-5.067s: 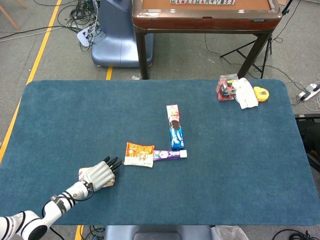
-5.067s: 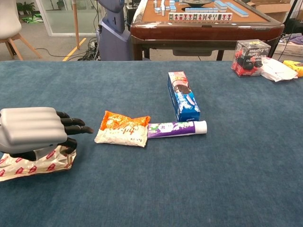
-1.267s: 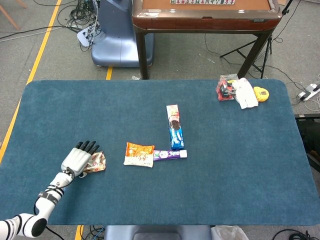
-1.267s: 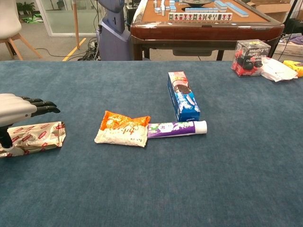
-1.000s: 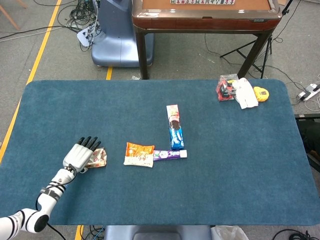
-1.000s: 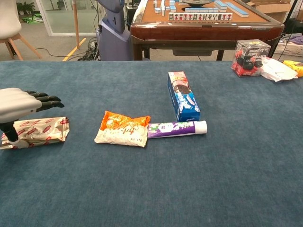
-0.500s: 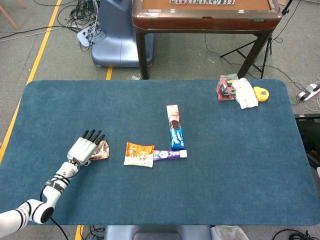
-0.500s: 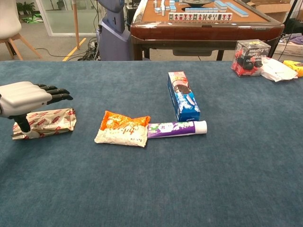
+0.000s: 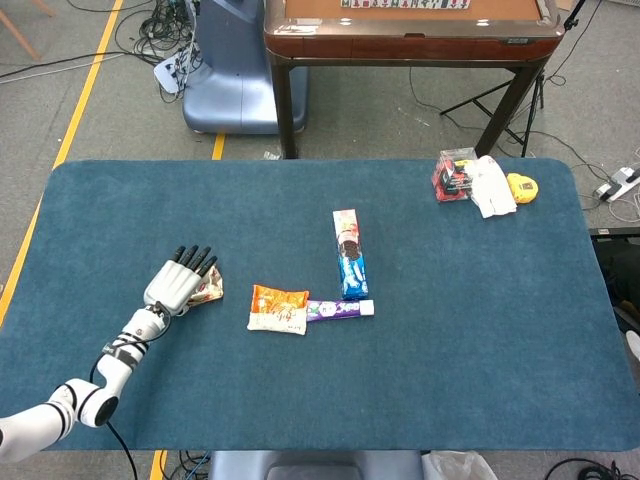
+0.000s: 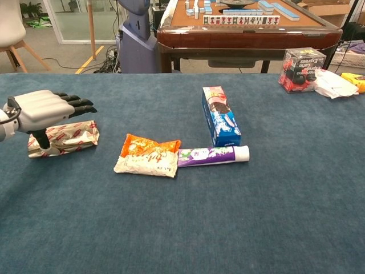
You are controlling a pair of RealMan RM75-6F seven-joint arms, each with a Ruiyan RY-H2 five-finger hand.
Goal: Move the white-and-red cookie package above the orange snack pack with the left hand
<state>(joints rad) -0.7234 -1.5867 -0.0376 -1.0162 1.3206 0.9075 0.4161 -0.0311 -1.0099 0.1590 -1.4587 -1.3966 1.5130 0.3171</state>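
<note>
The white-and-red cookie package lies low over the blue table, left of the orange snack pack. My left hand covers the package's left end and holds it, thumb down its near side and dark fingers stretched flat over its top. A gap of bare cloth separates the package from the orange pack. Whether the package touches the cloth I cannot tell. The right hand shows in neither view.
A blue cookie box and a purple tube lie just right of the orange pack. At the far right corner sit a clear box, a white bag and a yellow object.
My left hand has carried the cookie package from the near left edge away from me and to the right, closer to the orange pack. Nothing else has moved.
</note>
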